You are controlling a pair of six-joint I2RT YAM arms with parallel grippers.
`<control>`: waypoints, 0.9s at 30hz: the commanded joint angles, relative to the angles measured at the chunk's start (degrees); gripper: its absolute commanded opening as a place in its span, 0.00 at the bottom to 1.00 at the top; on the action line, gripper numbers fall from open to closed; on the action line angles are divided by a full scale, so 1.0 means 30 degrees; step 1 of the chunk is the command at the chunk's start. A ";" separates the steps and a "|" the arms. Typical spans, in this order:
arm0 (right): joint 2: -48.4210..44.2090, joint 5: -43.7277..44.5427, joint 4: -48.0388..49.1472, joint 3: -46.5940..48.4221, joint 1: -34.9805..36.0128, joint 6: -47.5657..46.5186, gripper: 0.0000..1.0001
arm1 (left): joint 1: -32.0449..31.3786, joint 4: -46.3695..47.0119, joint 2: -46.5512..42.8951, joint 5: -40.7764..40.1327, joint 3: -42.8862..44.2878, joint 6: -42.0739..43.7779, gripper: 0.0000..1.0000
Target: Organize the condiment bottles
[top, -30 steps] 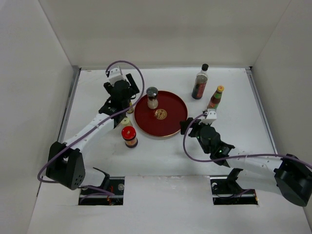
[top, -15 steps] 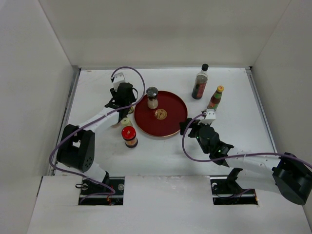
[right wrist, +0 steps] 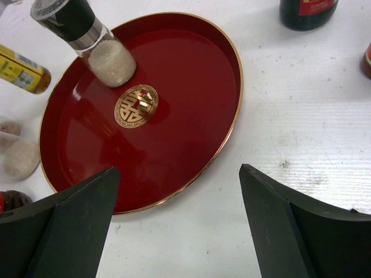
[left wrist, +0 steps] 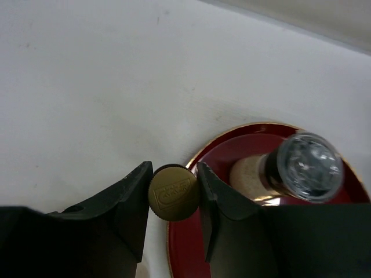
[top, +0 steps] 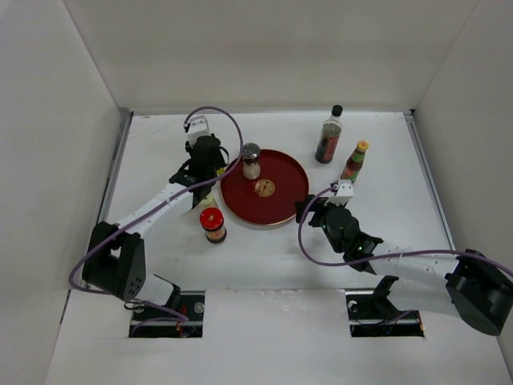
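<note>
My left gripper [left wrist: 174, 169] is shut on the gold cap of a small bottle [left wrist: 173, 194] lifted off the table just outside the left rim of the red tray [left wrist: 185, 248]. From above, the left gripper [top: 210, 170] hides that bottle. The silver-topped shaker [top: 251, 160] stands on the tray [top: 280, 180]. A red-lidded jar [top: 212, 224] and a small cream bottle [top: 206, 200] sit left of the tray. The tall dark bottle [top: 329, 136] and the slim yellow-capped bottle [top: 355, 160] stand at the back right. My right gripper [right wrist: 178, 171] hangs open over the tray's near right rim, holding nothing.
White walls close in the table on the left, back and right. The yellow-labelled body of the held bottle [right wrist: 20, 69] shows at the left of the right wrist view, with the cream bottle [right wrist: 21, 157] below it. The shaker [right wrist: 87, 35] stands close to the held bottle.
The left gripper's jaws have shut on the gold-capped bottle, and its arm has come down slightly. The right arm has barely moved.
</note>
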 commanded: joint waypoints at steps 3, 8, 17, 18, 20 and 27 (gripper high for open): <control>-0.0146 -0.0035 0.1203 0.0626 0.0080 -0.0247 0.91 | -0.1670 0.1938 -0.1573 -0.0320 0.0527 0.0001 0.20; -0.0089 -0.0181 0.1232 0.0538 -0.0007 -0.0073 0.91 | -0.2521 0.1996 -0.0110 -0.0350 0.1084 0.0118 0.20; -0.0235 -0.0006 0.1261 0.0538 0.0022 -0.0248 0.91 | -0.3166 0.2962 0.2002 -0.1812 0.1467 0.0850 0.21; -0.0235 -0.0005 0.1261 0.0538 0.0022 -0.0278 0.91 | -0.3254 0.3138 0.2090 -0.1959 0.1320 0.0909 0.22; -0.0235 -0.0092 0.1261 0.0480 0.0051 -0.0162 0.91 | -0.3343 0.3286 0.2237 -0.2049 0.1202 0.0997 0.26; -0.0235 -0.0121 0.1261 0.0509 0.0051 -0.0162 0.91 | -0.3664 0.3697 0.2384 -0.2078 0.0849 0.1026 0.57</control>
